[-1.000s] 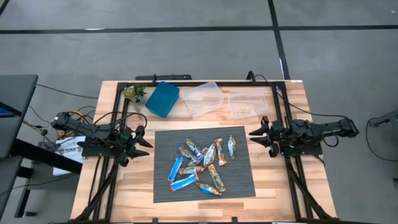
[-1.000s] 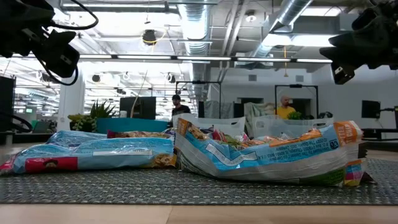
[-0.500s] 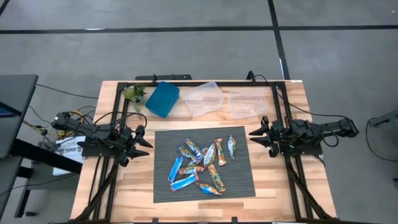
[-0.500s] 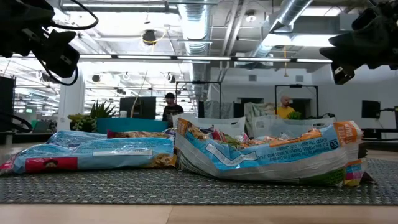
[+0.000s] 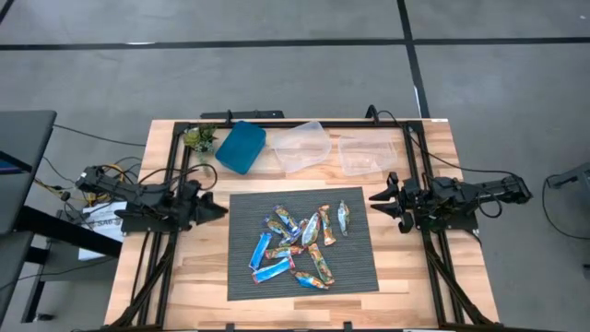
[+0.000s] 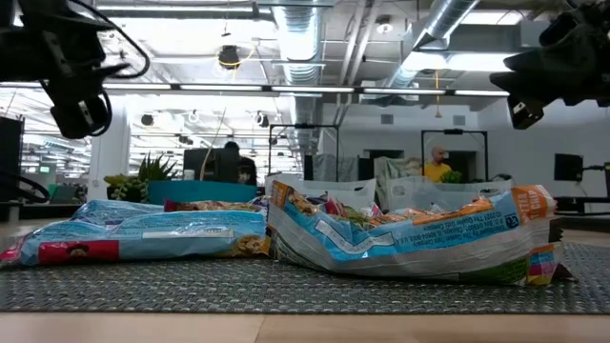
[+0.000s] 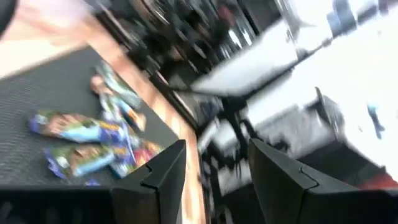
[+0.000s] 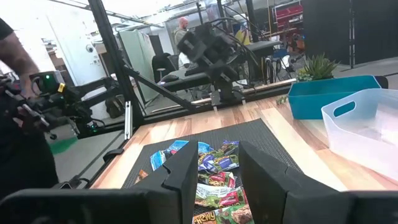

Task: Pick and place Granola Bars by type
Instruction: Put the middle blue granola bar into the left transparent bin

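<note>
The granola bars (image 5: 297, 244) lie in a loose pile on a dark mat (image 5: 355, 267), in blue, orange-brown and silvery-green wrappers. The low view shows the bars (image 6: 400, 238) close up. My left gripper (image 5: 219, 209) hovers open at the mat's left edge, above the table. In its wrist view the left gripper (image 7: 214, 180) looks past the bars (image 7: 87, 140). My right gripper (image 5: 376, 205) hovers open at the mat's right edge. Seen from its own wrist camera, the right gripper (image 8: 217, 171) points at the bars (image 8: 211, 180). Neither gripper touches a bar.
A teal bin (image 5: 241, 146) and two clear bins (image 5: 302, 145) (image 5: 367, 155) stand along the far edge behind the mat, with a small plant (image 5: 198, 138) to their left. Black frame rails run down both table sides. People stand in the room beyond.
My left gripper has turned about its own long axis while staying at the mat's left edge: its two fingers, spread wide apart in the high view before, now show nearly in line. Its wrist picture is blurred by the motion. The bars have not moved.
</note>
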Available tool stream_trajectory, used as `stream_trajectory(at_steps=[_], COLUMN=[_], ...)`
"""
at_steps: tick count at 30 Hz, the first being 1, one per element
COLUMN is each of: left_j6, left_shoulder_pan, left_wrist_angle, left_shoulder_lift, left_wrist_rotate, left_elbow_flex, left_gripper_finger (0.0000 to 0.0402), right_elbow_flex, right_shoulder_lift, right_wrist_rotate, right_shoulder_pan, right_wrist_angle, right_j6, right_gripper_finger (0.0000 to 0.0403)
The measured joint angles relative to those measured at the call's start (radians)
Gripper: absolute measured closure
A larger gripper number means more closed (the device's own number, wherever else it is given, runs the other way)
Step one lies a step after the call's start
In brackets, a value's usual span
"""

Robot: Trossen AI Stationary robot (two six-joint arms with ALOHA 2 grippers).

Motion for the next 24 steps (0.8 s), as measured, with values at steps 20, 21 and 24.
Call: stream_trajectory(at_steps=[20, 21, 24], left_j6=[-0.147, -0.151, -0.142], left_shoulder_pan=[0.001, 0.000, 0.007], left_wrist_angle=[0.099, 0.097, 0.092], left_shoulder_lift=[0.292, 0.351, 0.547], left_wrist_rotate=[-0.239, -0.236, -0.231], left_elbow_flex=[0.108, 0.137, 0.244], left_gripper_finger=[0.0236, 0.0236, 0.0236], right_elbow_flex=[-0.001, -0.001, -0.001], right_shoulder_lift=[0.000, 0.001, 0.000], right_wrist_rotate=[0.034, 0.043, 0.089], right_shoulder_pan=[0.000, 0.000, 0.000], right_wrist_angle=[0.034, 0.065, 0.192], right_j6=[0.002, 0.016, 0.146], right_gripper_finger=[0.0295, 0.0295, 0.0295])
